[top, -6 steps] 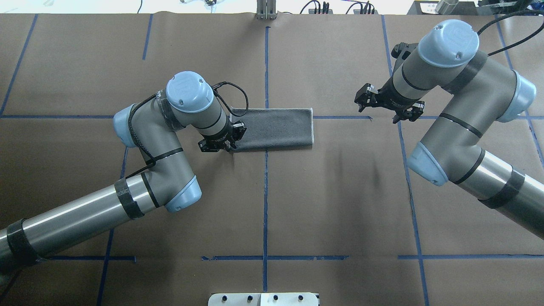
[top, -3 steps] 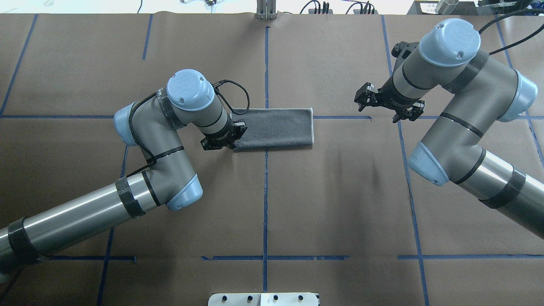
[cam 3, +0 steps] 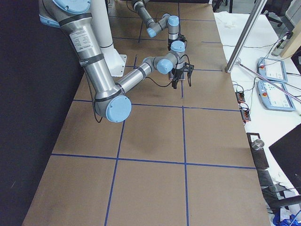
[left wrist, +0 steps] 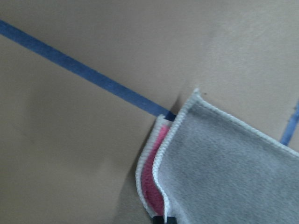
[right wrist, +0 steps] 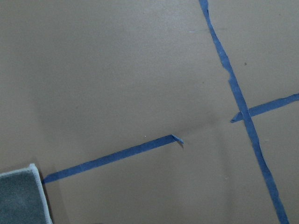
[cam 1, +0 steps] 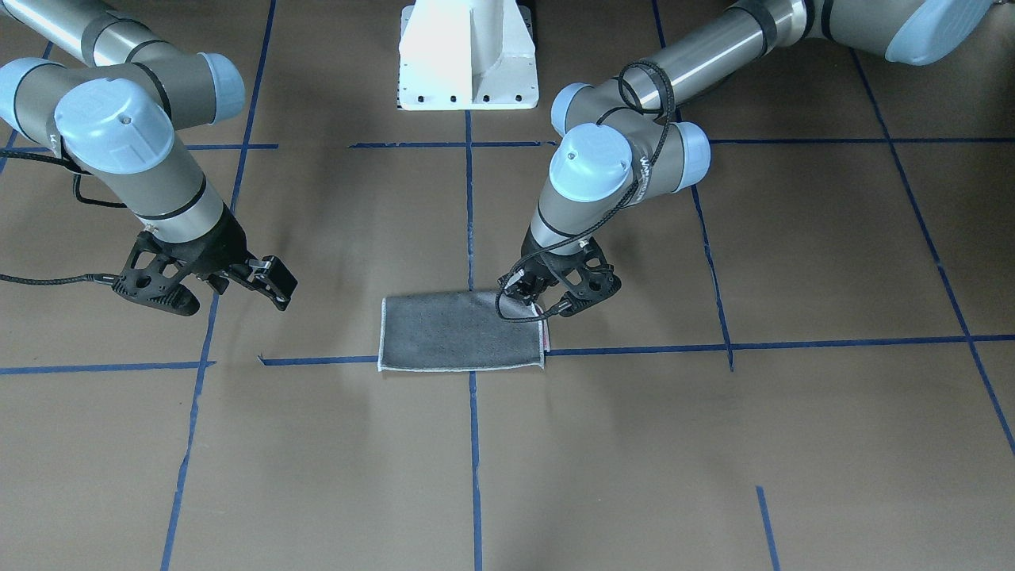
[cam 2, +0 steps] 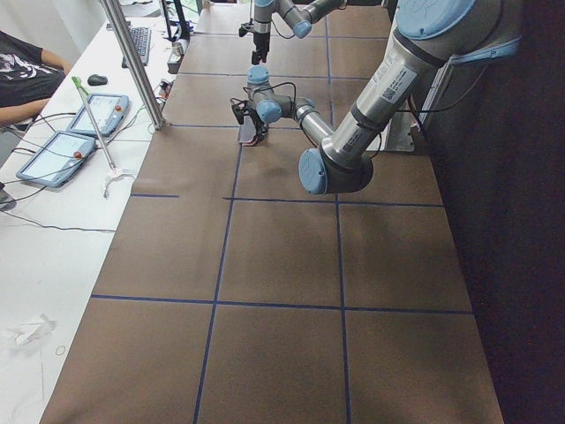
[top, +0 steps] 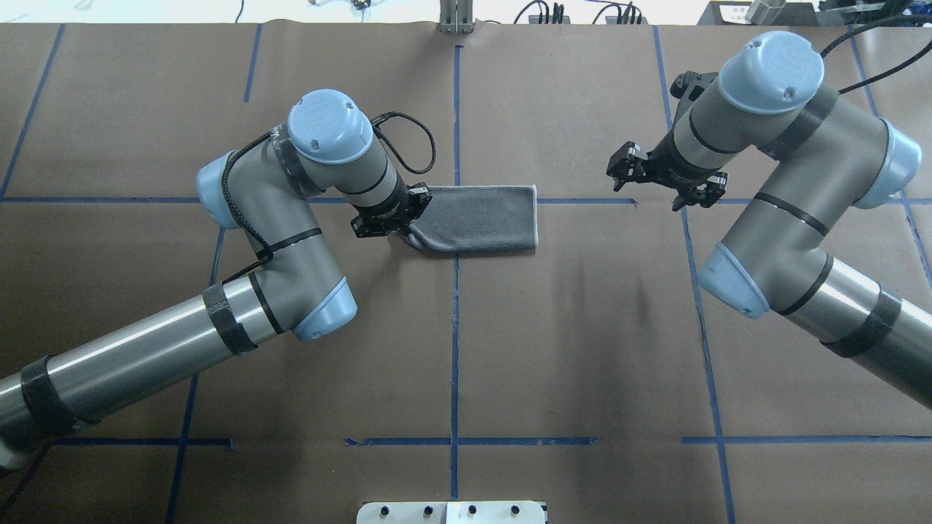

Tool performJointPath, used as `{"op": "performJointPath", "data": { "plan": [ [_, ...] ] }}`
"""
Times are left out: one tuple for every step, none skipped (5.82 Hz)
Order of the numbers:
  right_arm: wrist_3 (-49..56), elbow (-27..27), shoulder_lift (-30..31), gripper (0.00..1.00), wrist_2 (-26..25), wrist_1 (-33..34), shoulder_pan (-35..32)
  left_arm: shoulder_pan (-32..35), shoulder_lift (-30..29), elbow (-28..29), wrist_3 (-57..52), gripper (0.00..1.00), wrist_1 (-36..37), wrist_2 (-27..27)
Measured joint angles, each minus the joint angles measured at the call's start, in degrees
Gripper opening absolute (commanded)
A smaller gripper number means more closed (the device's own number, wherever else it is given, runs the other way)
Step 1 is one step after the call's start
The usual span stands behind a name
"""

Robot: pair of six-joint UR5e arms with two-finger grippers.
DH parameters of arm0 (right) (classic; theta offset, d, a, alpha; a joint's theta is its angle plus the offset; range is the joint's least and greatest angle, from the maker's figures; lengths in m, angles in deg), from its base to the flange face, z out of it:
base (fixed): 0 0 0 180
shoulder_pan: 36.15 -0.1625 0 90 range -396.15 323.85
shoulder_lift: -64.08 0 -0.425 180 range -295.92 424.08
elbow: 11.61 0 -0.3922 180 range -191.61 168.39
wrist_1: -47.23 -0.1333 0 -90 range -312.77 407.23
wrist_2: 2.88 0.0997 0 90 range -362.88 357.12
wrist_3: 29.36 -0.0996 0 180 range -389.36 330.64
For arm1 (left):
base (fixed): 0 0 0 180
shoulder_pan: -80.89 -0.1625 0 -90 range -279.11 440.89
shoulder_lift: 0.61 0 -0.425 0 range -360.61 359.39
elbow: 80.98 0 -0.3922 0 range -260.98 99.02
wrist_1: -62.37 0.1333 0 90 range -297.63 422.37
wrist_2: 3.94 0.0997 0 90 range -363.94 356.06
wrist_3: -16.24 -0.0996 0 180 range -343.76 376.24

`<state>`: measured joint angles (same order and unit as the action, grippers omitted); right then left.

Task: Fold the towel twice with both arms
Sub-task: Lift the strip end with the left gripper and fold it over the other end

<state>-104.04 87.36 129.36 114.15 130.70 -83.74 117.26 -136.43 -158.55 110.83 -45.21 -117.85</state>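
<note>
Left gripper [top: 405, 224], pinching one end of the half-folded towel [top: 480, 218], has just lifted it, likely starting the second fold; right gripper [top: 657, 187] stays spread, well apart.

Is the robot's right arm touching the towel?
No, the right arm's fingers hang open, well apart from the towel.

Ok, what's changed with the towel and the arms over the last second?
The left gripper, shut on the left end of the towel, has moved away from the robot and slightly to the right. That end has lifted with it, the near-left corner has drawn inward, and the left wrist view shows the pink underside. The towel's right end lies where it did. The right gripper, open, has not moved.
</note>
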Motion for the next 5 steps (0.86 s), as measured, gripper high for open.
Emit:
{"op": "performJointPath", "data": {
  "plan": [
    [0.1, 1.2, 0.2, 1.00, 0.4, 1.1, -0.1, 0.0, -2.2, 0.3, -0.9, 0.00, 2.1, 0.1],
    [0.8, 2.3, 0.7, 1.00, 0.9, 2.2, -0.3, -0.1, -5.4, 1.9, -3.0, 0.00, 4.7, 0.2],
    [2.9, 3.3, 1.8, 1.00, 1.2, 2.7, -0.8, -0.3, -9.3, 5.2, -5.8, 0.00, 6.9, 0.4],
    [5.8, 4.6, 3.7, 1.00, 1.4, 2.9, -1.6, -0.5, -12.9, 8.9, -8.2, 0.00, 7.7, 0.6],
    [8.6, 5.6, 5.4, 1.00, 2.4, 2.9, -2.9, -0.7, -15.5, 11.8, -10.8, 0.00, 7.9, 1.2]
  ]
}}
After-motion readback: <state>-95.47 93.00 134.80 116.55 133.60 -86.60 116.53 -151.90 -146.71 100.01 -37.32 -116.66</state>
